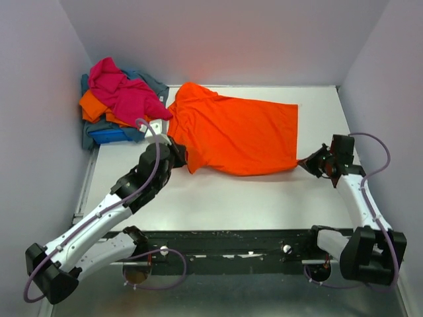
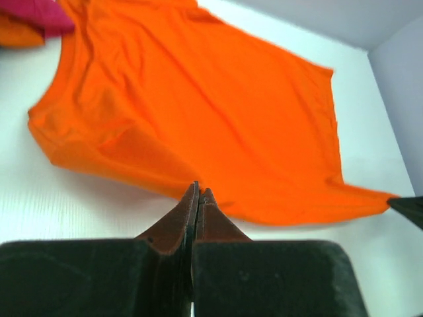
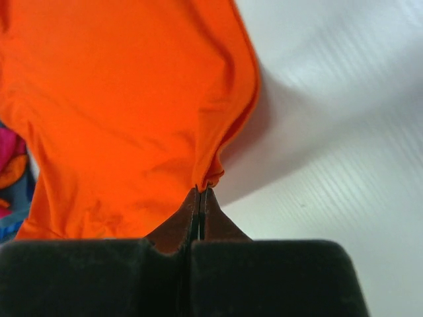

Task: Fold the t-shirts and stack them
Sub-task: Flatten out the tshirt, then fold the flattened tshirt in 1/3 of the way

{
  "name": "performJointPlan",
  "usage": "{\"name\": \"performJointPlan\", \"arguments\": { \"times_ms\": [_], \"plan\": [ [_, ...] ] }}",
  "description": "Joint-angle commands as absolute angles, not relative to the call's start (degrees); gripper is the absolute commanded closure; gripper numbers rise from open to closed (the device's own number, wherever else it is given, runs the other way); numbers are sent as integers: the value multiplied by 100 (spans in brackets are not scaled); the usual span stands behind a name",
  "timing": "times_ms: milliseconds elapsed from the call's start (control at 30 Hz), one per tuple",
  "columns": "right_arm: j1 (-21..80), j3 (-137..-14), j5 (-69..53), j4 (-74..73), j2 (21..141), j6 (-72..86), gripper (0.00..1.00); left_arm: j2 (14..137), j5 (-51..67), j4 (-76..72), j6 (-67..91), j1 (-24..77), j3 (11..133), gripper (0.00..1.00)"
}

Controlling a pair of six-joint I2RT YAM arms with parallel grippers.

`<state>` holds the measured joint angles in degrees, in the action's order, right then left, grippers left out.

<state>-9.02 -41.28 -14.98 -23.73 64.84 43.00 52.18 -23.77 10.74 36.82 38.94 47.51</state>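
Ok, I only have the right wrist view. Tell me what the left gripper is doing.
Observer: The left gripper is shut, pinching the orange t-shirt at its near left edge.
Operator: Now give me how the shirt lies.
Observer: It is spread mostly flat on the table, running left to right between the left gripper and the right gripper.
Operator: Report the other shirts.
Observer: They sit in a crumpled pile at the far-left corner, with a magenta t-shirt on top.
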Motion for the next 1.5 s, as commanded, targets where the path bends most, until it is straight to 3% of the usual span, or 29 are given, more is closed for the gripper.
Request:
{"name": "performJointPlan", "arguments": {
  "times_ms": [0, 200, 400, 700, 1200, 1467],
  "plan": [
    [-940, -3693, -309, -3101, 5750, 4193, 99, 4475, -2734, 2275, 4674, 4245, 4054, 100],
    [-932, -3174, -659, -3919, 4739, 4139, 99, 3815, -2329, 2785, 5317, 4561, 3516, 100],
    [-940, -2777, -650, -3832, 4245, 4034, 99, 3823, -2759, 3164, 5195, 4614, 3726, 100],
    [-932, -3330, -492, -3507, 5474, 4078, 99, 5271, -3656, 2778, 4448, 4500, 4736, 100],
    [-923, -4122, -562, -3094, 6872, 4351, 99, 7908, -2716, 1731, 2875, 3533, 6292, 100],
    [-923, -3956, -563, -2971, 7005, 4395, 99, 8586, -2470, 1538, 2496, 3516, 6916, 100]
  ]
}}
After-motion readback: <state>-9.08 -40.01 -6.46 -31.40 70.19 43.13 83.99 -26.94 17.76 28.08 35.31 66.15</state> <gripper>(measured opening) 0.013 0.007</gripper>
